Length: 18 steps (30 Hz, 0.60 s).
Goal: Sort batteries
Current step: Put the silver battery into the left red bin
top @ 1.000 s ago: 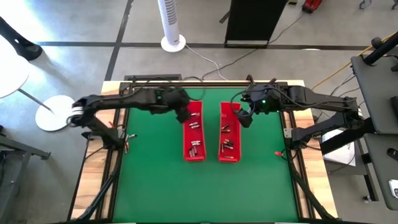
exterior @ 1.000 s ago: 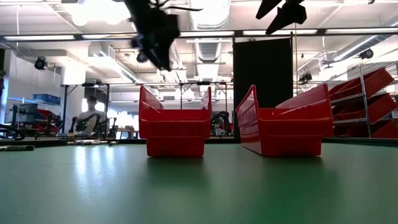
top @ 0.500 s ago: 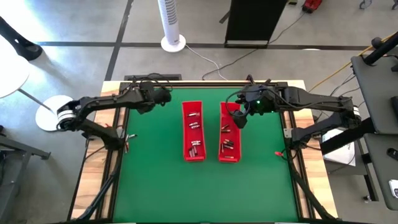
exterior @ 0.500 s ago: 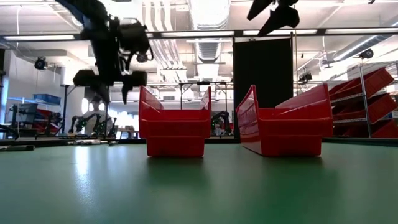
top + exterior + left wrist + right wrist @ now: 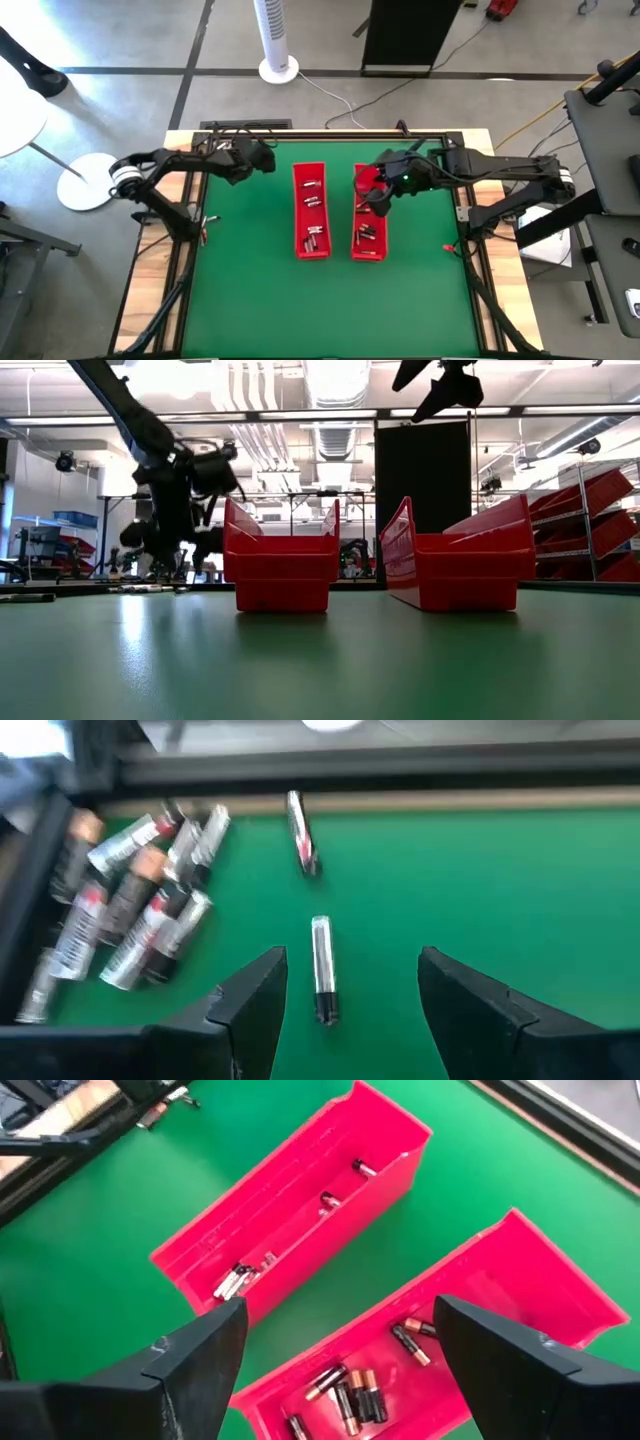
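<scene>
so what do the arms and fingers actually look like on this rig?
Both arms are dark, slim, multi-jointed links. The left arm has a white ring near its base end; the right arm shows a small green light near its wrist. Left gripper and right gripper each have two broad, flat, dark wedge-shaped fingers with angled faces.

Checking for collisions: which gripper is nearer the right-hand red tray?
Right gripper, above the right tray's far end. Left gripper is beyond the left tray.
</scene>
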### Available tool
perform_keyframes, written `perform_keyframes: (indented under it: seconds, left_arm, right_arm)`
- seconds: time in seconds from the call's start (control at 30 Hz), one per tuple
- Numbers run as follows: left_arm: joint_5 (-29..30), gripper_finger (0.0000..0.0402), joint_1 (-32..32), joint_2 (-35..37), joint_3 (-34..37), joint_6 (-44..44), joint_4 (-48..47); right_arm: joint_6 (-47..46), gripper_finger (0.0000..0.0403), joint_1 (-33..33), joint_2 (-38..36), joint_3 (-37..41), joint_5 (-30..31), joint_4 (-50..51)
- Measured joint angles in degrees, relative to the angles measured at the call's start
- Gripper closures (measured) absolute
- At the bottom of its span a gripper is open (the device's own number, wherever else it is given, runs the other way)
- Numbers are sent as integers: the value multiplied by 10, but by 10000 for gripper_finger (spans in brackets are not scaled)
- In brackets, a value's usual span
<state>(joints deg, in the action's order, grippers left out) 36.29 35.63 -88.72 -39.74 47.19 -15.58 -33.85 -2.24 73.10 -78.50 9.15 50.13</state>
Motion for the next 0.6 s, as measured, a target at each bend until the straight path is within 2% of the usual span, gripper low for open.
perform_keyframes:
  seconds: [0.1, 0.27, 0.4, 0.6]
  left_arm:
    - [-29, 197, 25, -15, 16, -1, 33]
    - [-28, 197, 47, -41, 27, -25, 78]
    - [-26, 197, 50, -66, 27, -50, 123]
    - [-9, 207, 38, -93, 23, -48, 129]
  right_arm:
    - [-5, 94, 0, 9, 0, 0, 0]
    - [-7, 91, 0, 24, 0, 0, 1]
    - [-7, 85, -2, 42, 0, -1, -1]
    - [-9, 81, -2, 65, -3, -6, -3]
